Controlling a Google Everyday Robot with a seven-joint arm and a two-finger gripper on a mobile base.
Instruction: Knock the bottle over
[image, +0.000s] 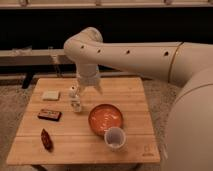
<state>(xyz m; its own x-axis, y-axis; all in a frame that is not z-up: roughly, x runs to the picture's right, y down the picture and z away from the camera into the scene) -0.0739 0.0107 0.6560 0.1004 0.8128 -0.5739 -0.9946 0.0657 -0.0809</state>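
Observation:
The bottle (75, 99) is small, slim and whitish with a rounded white cap. It stands upright on the wooden table (125, 95), left of the orange bowl (106, 119). My gripper (87, 86) hangs from the white arm right of and above the bottle's cap. I cannot tell whether it touches the bottle.
A white cup (115, 138) stands in front of the bowl. A pale sponge (50, 95), a dark flat packet (49, 115) and a dark red lumpy item (46, 139) lie on the table's left side. A bench (30, 54) stands behind the table.

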